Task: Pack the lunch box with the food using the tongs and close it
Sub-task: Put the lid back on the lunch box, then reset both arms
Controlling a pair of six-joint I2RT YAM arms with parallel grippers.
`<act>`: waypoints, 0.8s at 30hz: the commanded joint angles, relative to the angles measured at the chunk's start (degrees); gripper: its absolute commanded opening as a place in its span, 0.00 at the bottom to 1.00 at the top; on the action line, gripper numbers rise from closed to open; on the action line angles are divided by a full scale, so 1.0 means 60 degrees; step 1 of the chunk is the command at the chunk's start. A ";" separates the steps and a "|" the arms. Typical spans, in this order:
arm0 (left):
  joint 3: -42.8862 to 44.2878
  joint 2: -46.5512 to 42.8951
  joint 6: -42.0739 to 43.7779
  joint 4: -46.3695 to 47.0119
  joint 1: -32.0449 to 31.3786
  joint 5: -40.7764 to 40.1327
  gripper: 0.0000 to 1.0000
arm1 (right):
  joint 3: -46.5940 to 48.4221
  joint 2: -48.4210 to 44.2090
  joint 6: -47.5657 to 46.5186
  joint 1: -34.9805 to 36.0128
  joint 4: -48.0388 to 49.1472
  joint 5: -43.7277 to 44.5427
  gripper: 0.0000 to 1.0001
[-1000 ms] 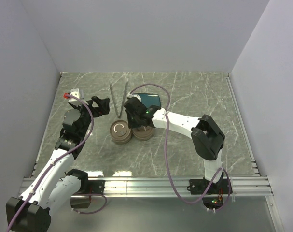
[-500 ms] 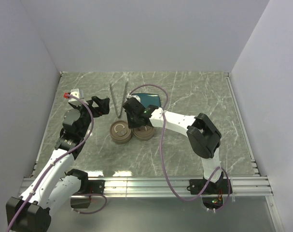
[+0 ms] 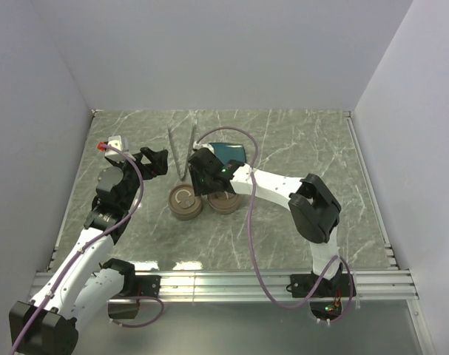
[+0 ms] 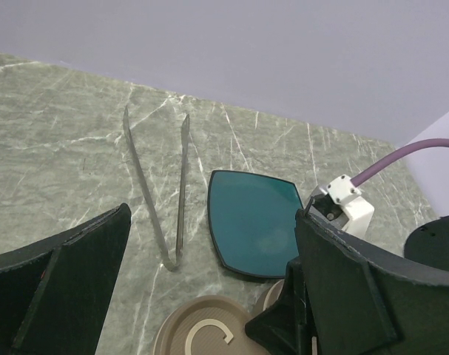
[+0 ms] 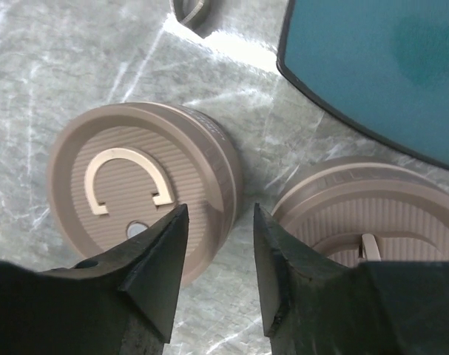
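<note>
The lunch box is two round tins with brown lids standing side by side, the left tin (image 3: 185,203) (image 5: 135,185) and the right tin (image 3: 225,202) (image 5: 372,214). Both lids are on. My right gripper (image 3: 203,180) (image 5: 219,214) hovers open over the gap between them, with nothing between its fingers. The tongs (image 3: 181,151) (image 4: 161,185) lie flat on the table behind the tins, their joined end towards the tins. My left gripper (image 3: 155,160) (image 4: 213,218) is wide open and empty, left of the tongs and above the table. The food is out of view.
A teal rounded-square plate (image 3: 228,154) (image 4: 257,222) (image 5: 379,66) lies bare right behind the right tin. The right arm (image 3: 283,192) stretches across from the right. Grey walls close the table on three sides.
My right gripper's jaws have gone from shut to open, and it has drawn slightly back and left off the right tin's lid. The left arm has not moved.
</note>
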 commanded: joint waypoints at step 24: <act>-0.0122 0.0046 -0.0258 0.0353 0.0076 -0.0710 0.99 | -0.4513 -0.6025 -0.1890 -0.2788 0.3190 0.2485 0.59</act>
